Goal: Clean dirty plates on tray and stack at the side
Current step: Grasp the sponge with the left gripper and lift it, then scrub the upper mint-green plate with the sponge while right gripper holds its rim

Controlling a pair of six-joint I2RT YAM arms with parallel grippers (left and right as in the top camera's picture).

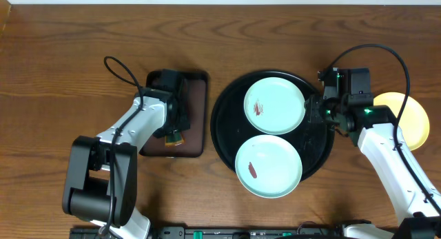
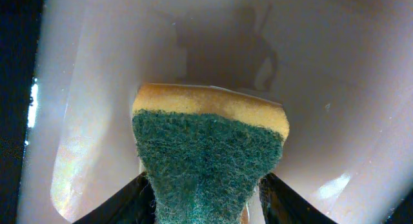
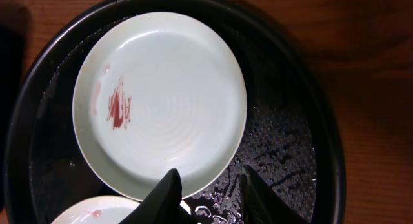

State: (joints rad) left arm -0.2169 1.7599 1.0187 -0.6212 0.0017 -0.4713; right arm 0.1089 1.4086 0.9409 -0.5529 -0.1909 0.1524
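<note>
Two mint plates (image 1: 274, 105) (image 1: 269, 164) on one tray (image 1: 224, 127), one yellow plate (image 1: 413, 122) aside; left gripper (image 2: 205, 201) pinching one sponge (image 2: 210, 140), right gripper (image 3: 210, 195) spread.

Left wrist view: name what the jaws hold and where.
The left gripper holds the sponge, its jaws pinching the two sides of the sponge's near end.

Even light, soft glare (perhaps overhead)

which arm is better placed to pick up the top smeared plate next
Right. The right claw sits at the rim of the upper plate on the black tray; the left claw is away over the brown tray, at the sponge.
</note>
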